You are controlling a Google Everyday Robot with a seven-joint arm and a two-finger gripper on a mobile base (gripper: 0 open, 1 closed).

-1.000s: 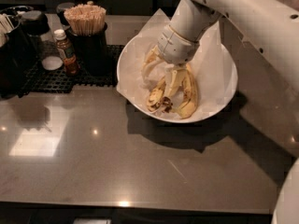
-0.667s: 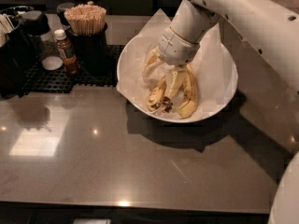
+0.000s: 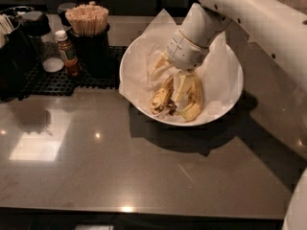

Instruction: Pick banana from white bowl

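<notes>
Banana [image 3: 160,99] just beside claw [image 3: 179,87], inside white bowl [image 3: 217,116]

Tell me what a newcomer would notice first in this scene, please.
The big white robot arm reaches down from the upper right, its tool lowered into the paper-lined white bowl on the counter. The tool sits between a brown-speckled banana on the left and a cleaner yellow banana on the right. At the upper left, a dark cup of wooden sticks stands on a black mat.
</notes>
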